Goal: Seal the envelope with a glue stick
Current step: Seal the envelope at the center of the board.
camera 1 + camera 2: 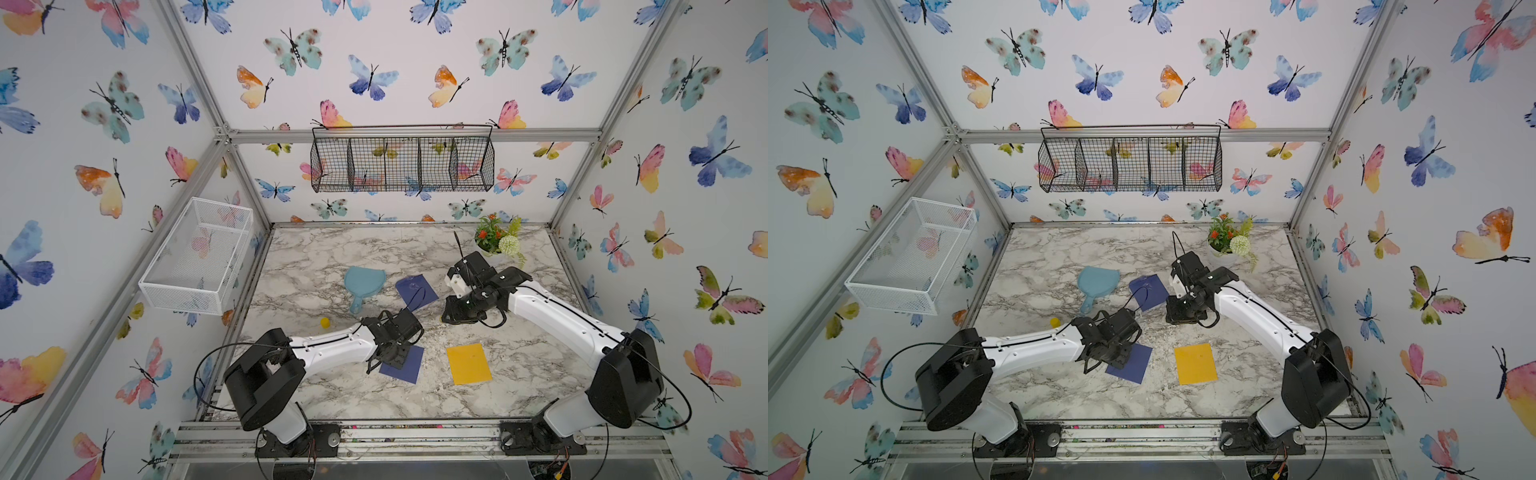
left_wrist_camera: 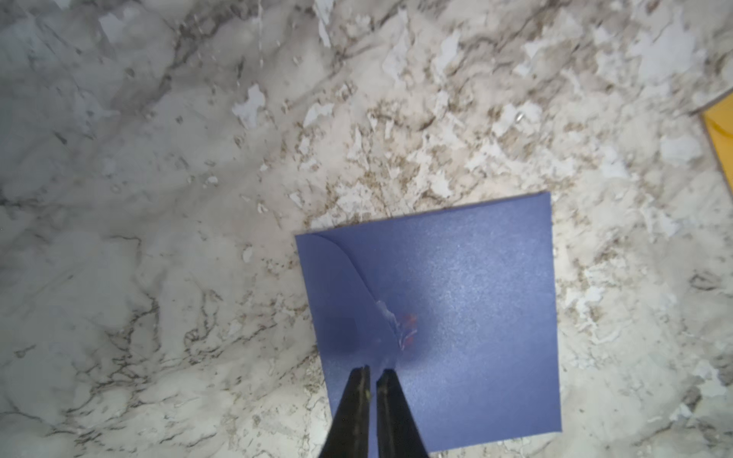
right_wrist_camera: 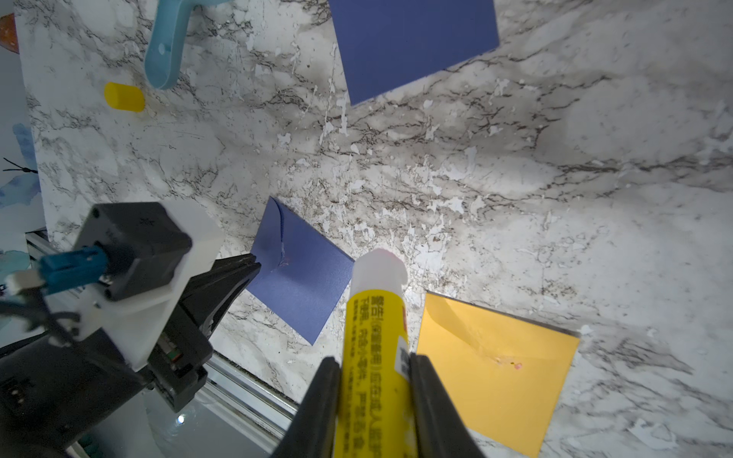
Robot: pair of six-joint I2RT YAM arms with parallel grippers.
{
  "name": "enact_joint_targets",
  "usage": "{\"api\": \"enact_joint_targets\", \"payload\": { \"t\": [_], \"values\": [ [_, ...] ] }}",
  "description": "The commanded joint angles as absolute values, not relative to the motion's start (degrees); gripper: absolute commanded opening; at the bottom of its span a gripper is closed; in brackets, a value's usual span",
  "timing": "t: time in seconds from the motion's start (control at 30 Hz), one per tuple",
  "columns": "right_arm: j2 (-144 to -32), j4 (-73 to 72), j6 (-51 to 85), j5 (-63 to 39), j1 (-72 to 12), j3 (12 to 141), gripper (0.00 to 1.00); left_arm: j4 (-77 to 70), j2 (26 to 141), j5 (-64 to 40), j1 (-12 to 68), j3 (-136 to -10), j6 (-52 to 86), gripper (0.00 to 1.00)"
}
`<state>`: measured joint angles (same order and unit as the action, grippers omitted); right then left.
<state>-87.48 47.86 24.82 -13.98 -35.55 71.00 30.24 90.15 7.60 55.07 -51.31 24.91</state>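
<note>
While both top views hide it under the right arm's wrist, the glue stick (image 3: 375,317) is plain in the right wrist view. The right gripper (image 3: 375,359) is closed on its yellow body, one finger on each side. The white tip stands out uncapped, in the air above the marble table (image 3: 555,158). A small yellow cap (image 1: 325,323) lies alone on the table, near the handle of a light blue paddle-shaped thing (image 1: 363,282); both top views show this.

Both wrist views show the left gripper (image 2: 375,370) closely. Its fingers are almost together, with a thin slit between them and nothing in it. They are over the blue envelope (image 2: 456,317), close to the tip of its folded flap, where there is a whitish smear and some red marks. Whether they touch the paper, I cannot tell. In the top views the left wrist covers this part of the envelope. A second blue envelope (image 1: 417,292) lies further back on the table, and a yellow envelope (image 1: 468,363) lies near the first one, apart from it.
</note>
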Motion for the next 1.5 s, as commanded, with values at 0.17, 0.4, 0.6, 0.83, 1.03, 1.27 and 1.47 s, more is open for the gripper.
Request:
{"api": "enact_joint_targets", "payload": {
  "t": [0.17, 0.4, 0.6, 0.83, 1.03, 1.27, 1.47],
  "values": [
    [-87.54, 49.29, 24.66, -14.41, -35.24, 73.13, 0.02, 28.79, 90.91, 4.22, 54.40, -48.54, 25.53, 0.12],
    [-87.71, 49.30, 24.65, -14.60, -35.24, 73.30, 0.02, 27.99, 92.58, 4.25, 54.38, -48.25, 25.24, 0.12],
    [-87.98, 49.48, 24.60, -14.70, -35.24, 73.30, 0.02, 27.86, 94.44, 4.69, 54.36, -47.71, 25.22, 0.12],
    [-88.29, 49.57, 24.34, -14.76, -35.24, 73.56, 0.02, 29.94, 97.79, 6.63, 54.40, -47.99, 25.31, 0.12],
    [-88.59, 49.48, 24.04, -14.99, -35.24, 73.74, 0.02, 31.58, 99.86, 7.64, 54.66, -48.47, 25.37, 0.13],
    [-88.60, 49.63, 23.40, -14.68, -35.24, 73.75, 0.02, 34.46, 106.12, 10.19, 57.53, -51.12, 25.84, 0.13],
    [-88.33, 49.81, 22.79, -14.15, -35.26, 73.31, 0.02, 36.49, 110.49, 11.01, 58.82, -52.99, 25.40, 0.13]
  ]
}}
